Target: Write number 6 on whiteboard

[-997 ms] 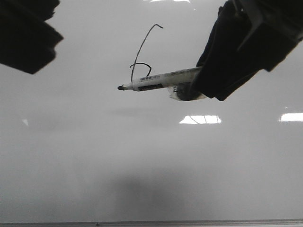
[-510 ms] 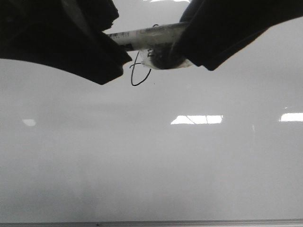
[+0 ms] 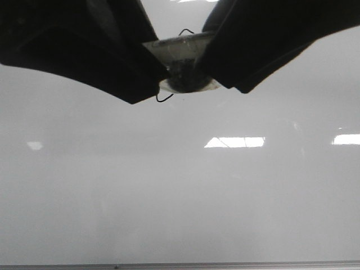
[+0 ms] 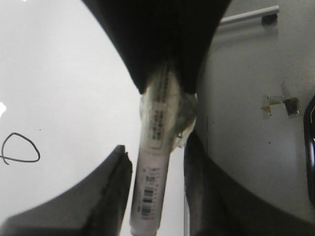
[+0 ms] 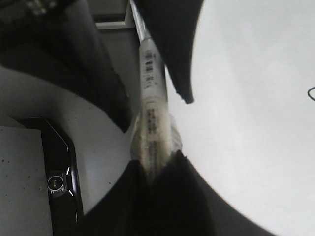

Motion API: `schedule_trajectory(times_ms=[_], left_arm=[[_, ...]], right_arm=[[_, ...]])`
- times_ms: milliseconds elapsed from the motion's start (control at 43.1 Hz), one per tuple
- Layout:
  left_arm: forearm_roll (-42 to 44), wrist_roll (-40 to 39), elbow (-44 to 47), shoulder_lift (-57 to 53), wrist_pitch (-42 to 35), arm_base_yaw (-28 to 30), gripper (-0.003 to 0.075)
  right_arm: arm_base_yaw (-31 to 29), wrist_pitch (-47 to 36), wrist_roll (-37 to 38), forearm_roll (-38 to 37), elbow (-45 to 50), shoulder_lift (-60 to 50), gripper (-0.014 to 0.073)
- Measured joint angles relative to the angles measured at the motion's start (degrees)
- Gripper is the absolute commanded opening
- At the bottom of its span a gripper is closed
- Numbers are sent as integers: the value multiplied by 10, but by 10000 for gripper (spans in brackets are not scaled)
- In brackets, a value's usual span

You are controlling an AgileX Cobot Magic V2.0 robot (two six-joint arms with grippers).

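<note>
The whiteboard (image 3: 180, 197) fills the front view. The number 6 (image 3: 163, 99) is mostly hidden behind both grippers there; only its top hook and a bit of the loop show. Its loop shows in the left wrist view (image 4: 20, 147). My right gripper (image 3: 209, 67) is shut on a white marker (image 3: 180, 46) and holds it level above the board. My left gripper (image 4: 155, 147) is open, its fingers (image 4: 118, 191) on either side of the marker's (image 4: 153, 187) front end with gaps on both sides. In the right wrist view the right gripper (image 5: 155, 160) clamps the marker (image 5: 150, 83).
The board's grey frame edge (image 3: 180, 264) runs along the near side. Beside the board lies a grey surface with bits of tape (image 4: 279, 104) and a rail (image 4: 246, 17). A black device with a round dial (image 5: 56, 182) sits near the right arm.
The left gripper has come in from the left and now straddles the marker's front end. The right gripper lifted the marker away from me. Together they now cover most of the 6.
</note>
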Motion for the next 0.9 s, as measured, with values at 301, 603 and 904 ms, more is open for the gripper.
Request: schedule_trajectory(times_ms=[301,603,904], left_arm=[[3,5,0,0,11,0,55],[2,3,0,0,8,0,29],[-2,-70,18,-29,-15,62,29]], right_arm=[[0,8,-1,-4,0,0,-55],[0,4,-4,-11,0,-1,449],[-81,25,147,-138,24,-75,352]])
